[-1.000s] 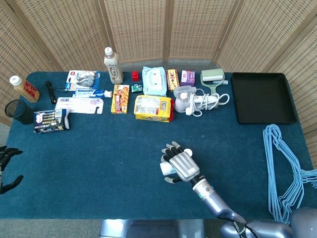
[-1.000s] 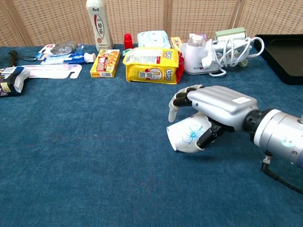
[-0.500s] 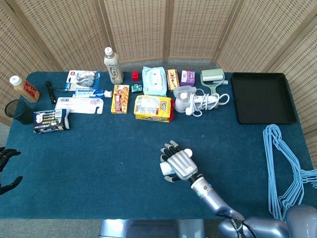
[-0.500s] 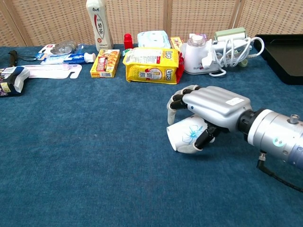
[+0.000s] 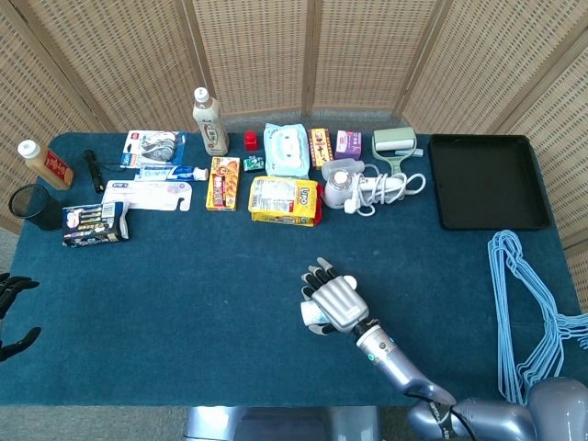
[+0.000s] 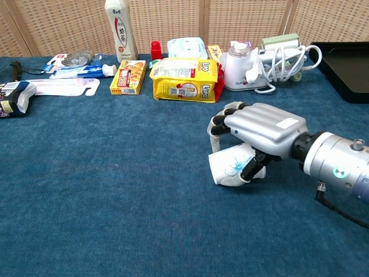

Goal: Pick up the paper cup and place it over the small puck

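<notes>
A white paper cup [image 6: 230, 168] with a blue flower print lies on its side on the blue tablecloth, its mouth facing right. My right hand [image 6: 260, 130] wraps it from above, fingers curled over the top and thumb against its underside. In the head view the right hand [image 5: 335, 301] covers most of the cup [image 5: 311, 319], near the front middle of the table. My left hand [image 5: 13, 315] hangs at the far left edge, off the table, fingers apart and holding nothing. I cannot pick out a small puck in either view.
A yellow snack bag [image 5: 286, 199], a white appliance with a cord [image 5: 356, 184], boxes and a bottle [image 5: 209, 121] line the back of the table. A black tray [image 5: 487, 181] sits at the back right, with blue hangers [image 5: 533, 312] at the right edge.
My right hand has closed tighter on the cup and pulled it slightly to the right. The left hand has stayed still.
</notes>
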